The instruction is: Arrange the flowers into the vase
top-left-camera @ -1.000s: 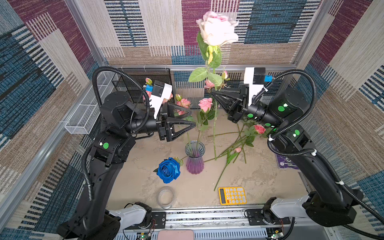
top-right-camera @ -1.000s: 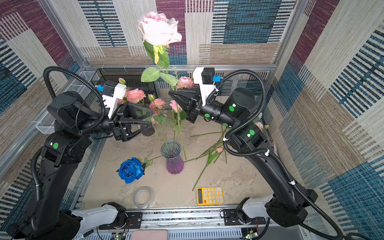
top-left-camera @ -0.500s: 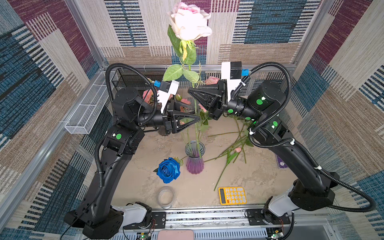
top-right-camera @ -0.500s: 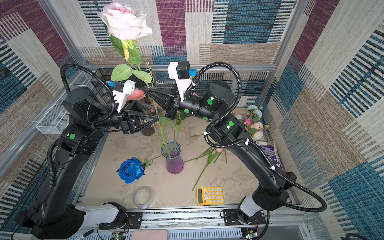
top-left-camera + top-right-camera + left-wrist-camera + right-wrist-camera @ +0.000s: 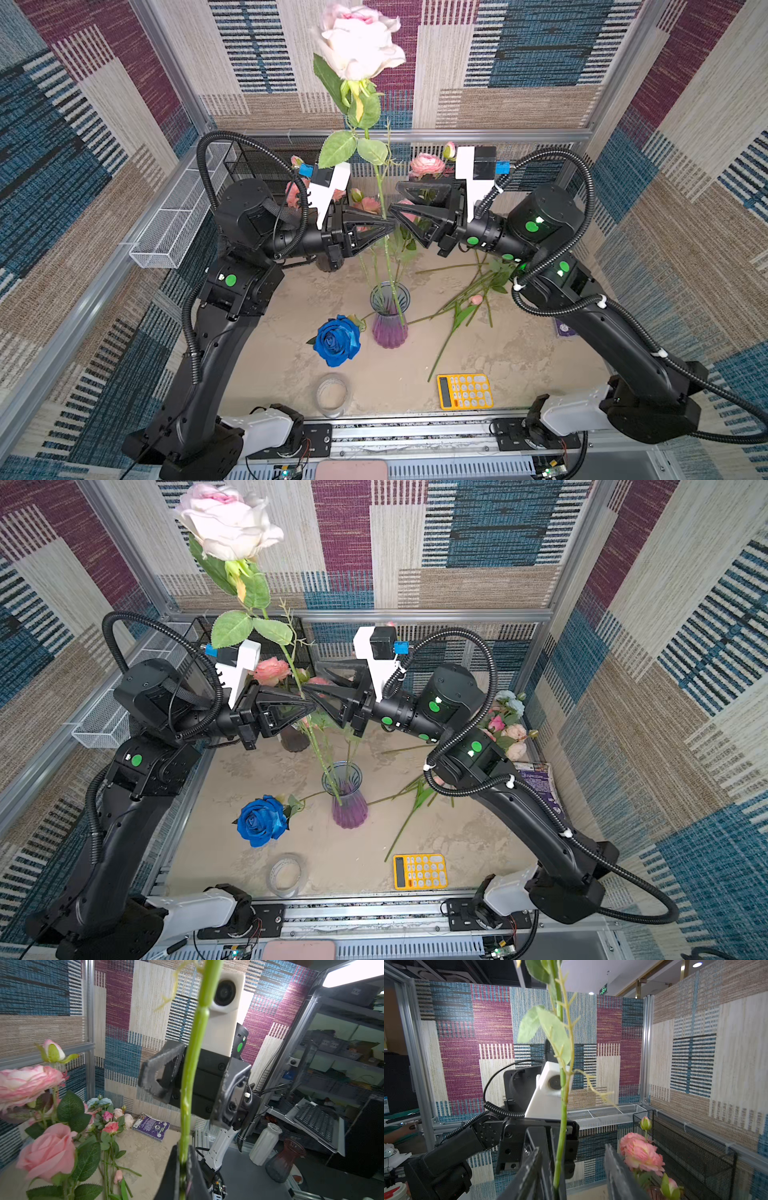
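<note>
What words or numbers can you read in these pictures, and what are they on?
No text here is clear enough to quote.
Yellow calculator: key marks too small to read.
Purple packet: white print, too blurred to read.
Green ceiling sign: too small to read.
</note>
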`<action>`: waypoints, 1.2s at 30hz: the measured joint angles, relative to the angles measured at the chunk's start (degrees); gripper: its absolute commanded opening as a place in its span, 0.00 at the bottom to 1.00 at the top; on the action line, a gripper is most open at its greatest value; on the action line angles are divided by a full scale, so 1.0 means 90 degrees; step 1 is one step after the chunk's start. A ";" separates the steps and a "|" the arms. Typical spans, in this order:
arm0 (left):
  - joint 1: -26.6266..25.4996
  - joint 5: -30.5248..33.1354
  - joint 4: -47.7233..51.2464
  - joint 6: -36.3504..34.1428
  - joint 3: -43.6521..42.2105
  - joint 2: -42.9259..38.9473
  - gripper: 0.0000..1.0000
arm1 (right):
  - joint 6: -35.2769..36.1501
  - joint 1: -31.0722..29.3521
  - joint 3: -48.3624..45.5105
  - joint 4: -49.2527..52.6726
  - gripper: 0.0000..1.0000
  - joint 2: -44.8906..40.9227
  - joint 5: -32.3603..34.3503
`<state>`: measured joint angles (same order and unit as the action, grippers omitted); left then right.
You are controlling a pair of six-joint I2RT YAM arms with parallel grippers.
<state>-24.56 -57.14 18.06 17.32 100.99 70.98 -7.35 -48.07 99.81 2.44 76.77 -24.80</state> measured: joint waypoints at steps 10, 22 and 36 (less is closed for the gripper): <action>0.0022 0.0911 -0.0131 -0.0619 -0.0641 0.0039 0.00 | 0.0024 0.0000 -0.1309 -0.0134 0.50 -0.1338 0.0833; 0.0061 0.1775 -0.0612 -0.1137 -0.1450 0.0129 0.00 | 0.0046 -0.0002 -0.1933 -0.0005 0.49 -0.2208 0.1576; 0.0044 0.2327 -0.0891 -0.1392 -0.2426 -0.0007 0.42 | 0.0228 0.0000 -0.2089 0.0223 0.50 -0.2603 0.2001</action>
<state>-24.16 -36.21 10.04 4.80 79.15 70.91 -5.30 -48.07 81.01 4.45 53.34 -6.79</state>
